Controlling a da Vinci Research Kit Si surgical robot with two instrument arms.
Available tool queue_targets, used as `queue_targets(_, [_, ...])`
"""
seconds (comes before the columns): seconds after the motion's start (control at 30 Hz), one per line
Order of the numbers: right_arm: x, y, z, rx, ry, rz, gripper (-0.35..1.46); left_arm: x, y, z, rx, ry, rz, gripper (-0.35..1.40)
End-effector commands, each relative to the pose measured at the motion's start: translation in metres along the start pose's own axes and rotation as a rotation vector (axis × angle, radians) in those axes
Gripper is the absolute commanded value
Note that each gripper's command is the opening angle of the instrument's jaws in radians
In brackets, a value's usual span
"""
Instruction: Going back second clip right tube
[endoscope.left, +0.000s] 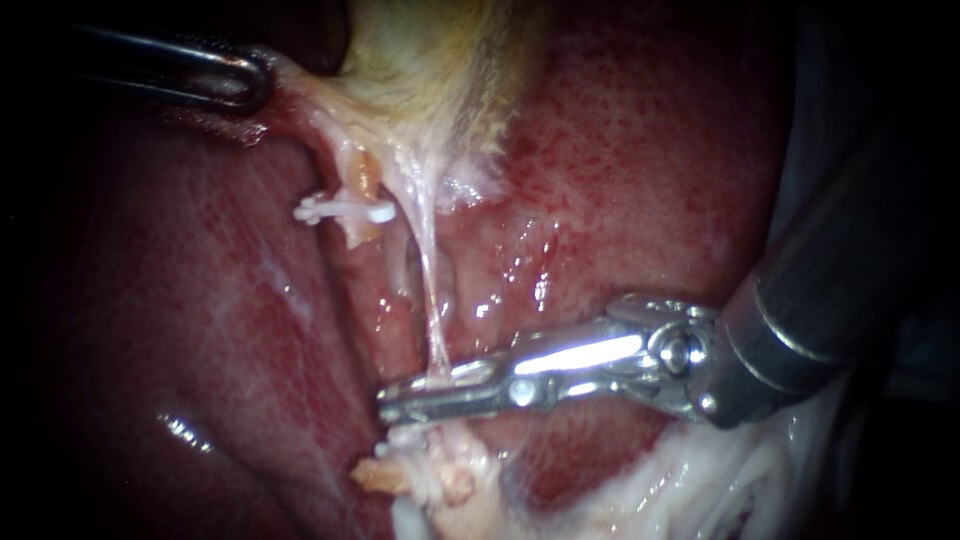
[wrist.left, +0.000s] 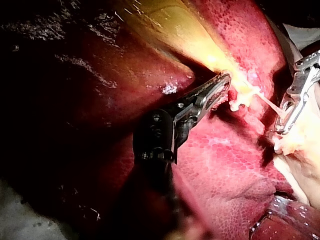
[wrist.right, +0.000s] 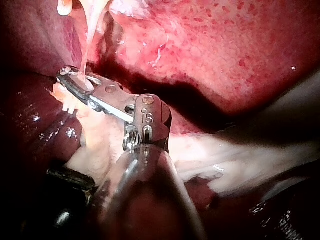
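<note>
A thin pale right tube (endoscope.left: 432, 300) runs taut from the yellowish gallbladder (endoscope.left: 430, 70) down to my right instrument (endoscope.left: 432, 392). Its metal jaws lie nearly together across the tube's lower end and are shut on it; the right wrist view shows the tube (wrist.right: 86, 50) entering the jaws of the right instrument (wrist.right: 75, 82). To the left, a white clip (endoscope.left: 340, 210) sits on a short orange-pale stub. My left instrument (endoscope.left: 245, 85) is at the upper left, shut on tissue at the gallbladder's neck, as the left instrument (wrist.left: 220, 85) also appears in its wrist view.
Red liver (endoscope.left: 650, 170) surrounds the tubes on both sides. Pale fatty tissue (endoscope.left: 450, 480) lies just below the right jaws and spreads along the lower right. The right instrument's dark shaft (endoscope.left: 830, 300) crosses the right side.
</note>
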Motion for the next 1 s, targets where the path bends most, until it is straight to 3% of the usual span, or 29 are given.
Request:
queue_targets(0.03, [0.0000,0.0000,-0.0001,0.003,0.000,-0.028,-0.32,0.0000,0.0000,0.0000,0.000,0.000,0.000,-0.35])
queue_targets(0.07, [0.0001,0.0000,0.0000,0.004,0.003,-0.063,-0.03,0.0000,0.0000,0.0000,0.000,0.000,0.000,-0.35])
queue_targets(0.13, [0.0003,0.0001,0.0003,-0.006,0.011,-0.122,0.31,0.0000,0.0000,0.0000,0.000,0.000,0.000,-0.35])
queue_targets(0.2, [0.0006,0.0003,0.0009,-0.038,0.031,-0.145,0.45,0.0000,0.0000,0.0000,0.000,0.000,0.000,-0.35])
queue_targets(0.43, [0.0007,0.0011,0.0009,-0.118,0.056,-0.301,0.50,0.0000,0.0000,-0.0001,0.000,0.000,0.000,-0.35])
queue_targets(0.63, [0.0009,0.0006,-0.0009,-0.152,0.000,-0.410,0.50,-0.0001,0.0000,-0.0002,-0.001,0.000,0.000,-0.35])
queue_targets(0.83, [0.0021,-0.0007,-0.0036,-0.119,-0.010,-0.444,0.50,-0.0001,-0.0001,-0.0002,-0.001,0.000,0.000,-0.35])
queue_targets(1.0, [0.0015,-0.0014,-0.0041,-0.065,-0.033,-0.445,0.50,-0.0001,-0.0001,-0.0002,-0.001,0.000,0.001,-0.35])
